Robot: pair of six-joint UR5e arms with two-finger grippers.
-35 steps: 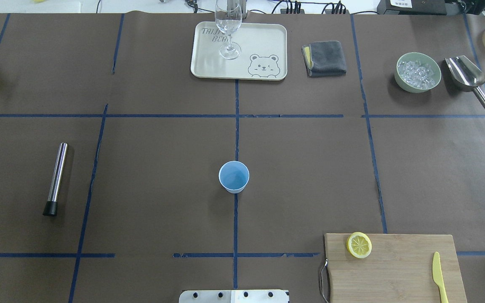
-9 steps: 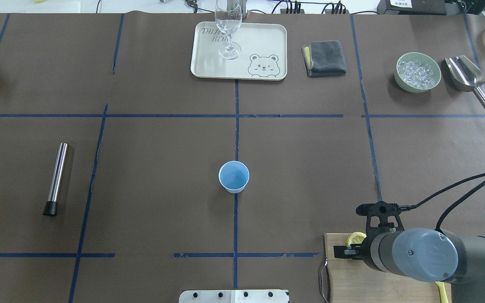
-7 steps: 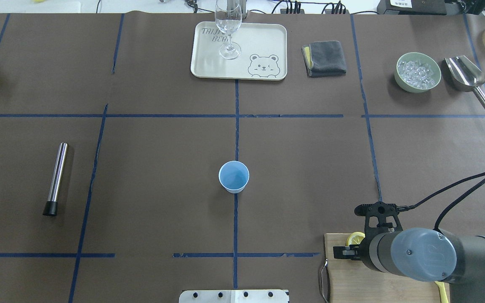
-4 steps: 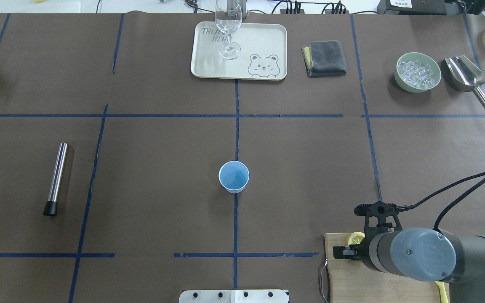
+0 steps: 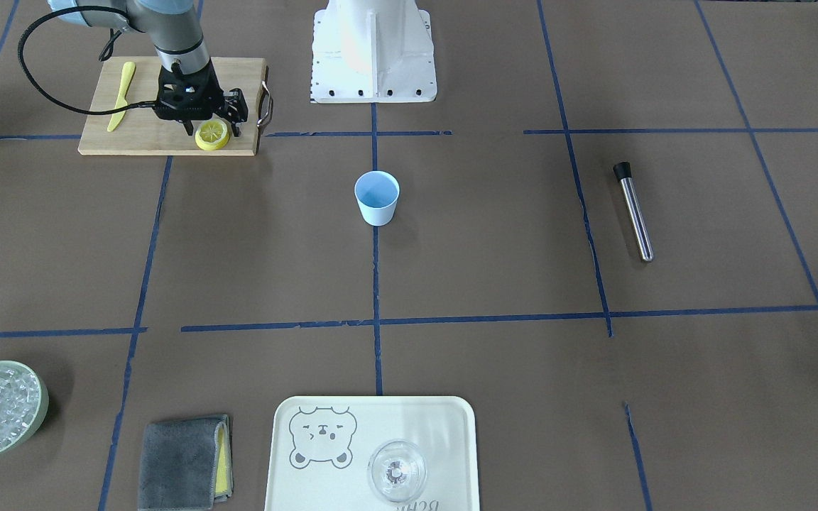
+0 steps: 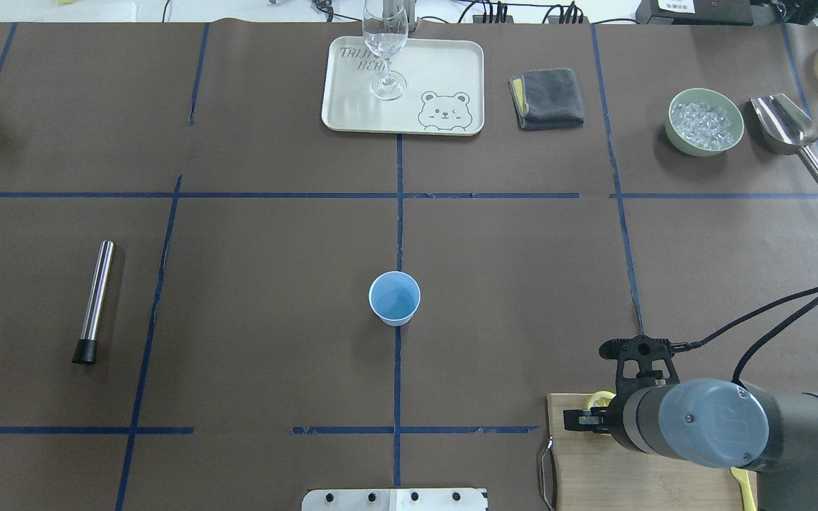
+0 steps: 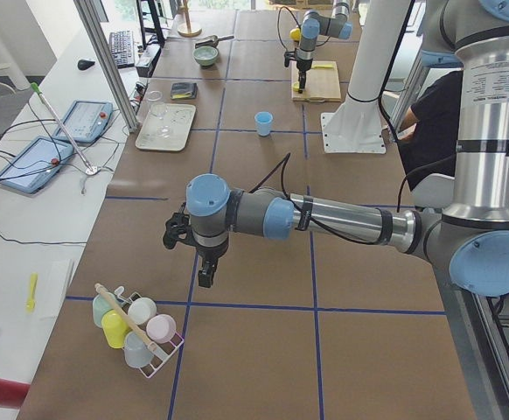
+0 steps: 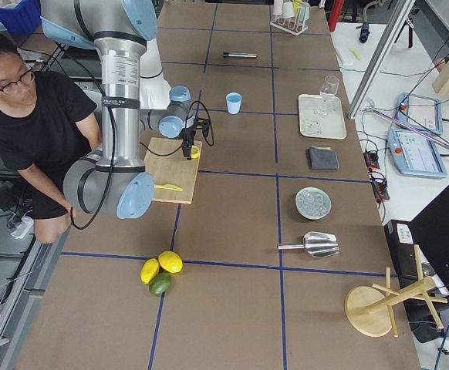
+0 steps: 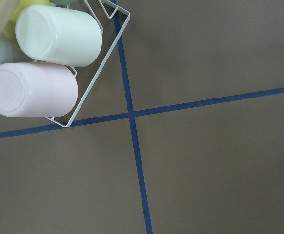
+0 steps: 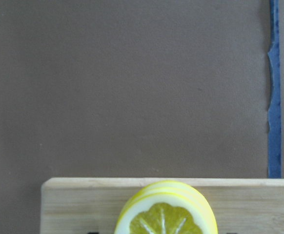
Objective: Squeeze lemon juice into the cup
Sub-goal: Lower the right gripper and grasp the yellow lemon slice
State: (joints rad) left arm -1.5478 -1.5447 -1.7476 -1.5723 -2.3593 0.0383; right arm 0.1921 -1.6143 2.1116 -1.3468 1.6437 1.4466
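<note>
- Lemon slice (image 5: 211,135) lies flat at the far corner of the wooden cutting board (image 5: 146,135), on the side nearest the cup, close to the board's edge.
- Its pale segmented cut face points up, with the rind round the rim. It is a round disc, so its short axis stands upright.
- About five seconds ago the overhead view showed the whole slice and no arm. Now the right arm covers the board and only a yellow sliver (image 6: 597,399) shows.
- Since 0.6 s ago the wrist has shifted only slightly, and the slice is in the same corner.
- The right gripper (image 5: 213,131) points down over the slice, its fingers spread wide enough to straddle it, one on each side. Whether they touch the rind cannot be made out.
- The light-blue cup (image 6: 395,298) stands upright, mouth up, on the centre tape line, well apart from the board and unmoved.
- The yellow knife (image 5: 121,96) lies on the board's other half.
- The left gripper (image 7: 204,278) hangs pointing down near a wire rack of cups (image 7: 136,332). Its finger spread cannot be told.
</note>
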